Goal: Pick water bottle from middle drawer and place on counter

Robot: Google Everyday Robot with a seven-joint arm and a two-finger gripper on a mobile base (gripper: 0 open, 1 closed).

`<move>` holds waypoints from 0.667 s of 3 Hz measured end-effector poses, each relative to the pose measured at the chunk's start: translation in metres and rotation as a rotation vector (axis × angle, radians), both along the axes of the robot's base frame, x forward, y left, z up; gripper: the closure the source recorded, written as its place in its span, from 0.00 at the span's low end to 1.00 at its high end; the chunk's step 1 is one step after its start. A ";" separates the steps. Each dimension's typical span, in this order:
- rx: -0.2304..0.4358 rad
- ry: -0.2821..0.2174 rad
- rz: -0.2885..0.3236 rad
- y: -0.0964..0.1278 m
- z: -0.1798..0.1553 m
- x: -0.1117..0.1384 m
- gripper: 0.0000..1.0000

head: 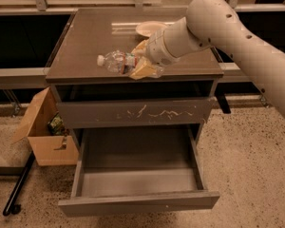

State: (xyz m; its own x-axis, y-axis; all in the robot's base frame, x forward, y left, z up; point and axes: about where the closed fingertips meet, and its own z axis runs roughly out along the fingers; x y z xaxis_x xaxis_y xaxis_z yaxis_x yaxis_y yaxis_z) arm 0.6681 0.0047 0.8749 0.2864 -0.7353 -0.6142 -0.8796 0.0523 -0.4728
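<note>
desk (85,42): bare glossy top across the left half; open to reach from the left and the front.
bowl (149,28): stands at the back middle, just behind the jaws.
jaws: over the desk's front middle, clamped round the water bottle (115,61), cap pointing left.
arm (237,37): crosses the right side and blocks it.
middle drawer (137,182): pulled out, tray open from above; the scratched drawer front (135,113) overhangs its back.
cardboard box (45,132): on the floor against the cabinet's left.
</note>
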 end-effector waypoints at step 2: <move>-0.038 0.026 0.021 0.009 0.000 0.029 1.00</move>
State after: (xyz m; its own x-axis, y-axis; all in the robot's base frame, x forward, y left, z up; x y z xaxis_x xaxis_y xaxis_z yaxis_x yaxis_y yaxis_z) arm 0.6971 0.0140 0.8754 0.2861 -0.7523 -0.5934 -0.8925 0.0160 -0.4507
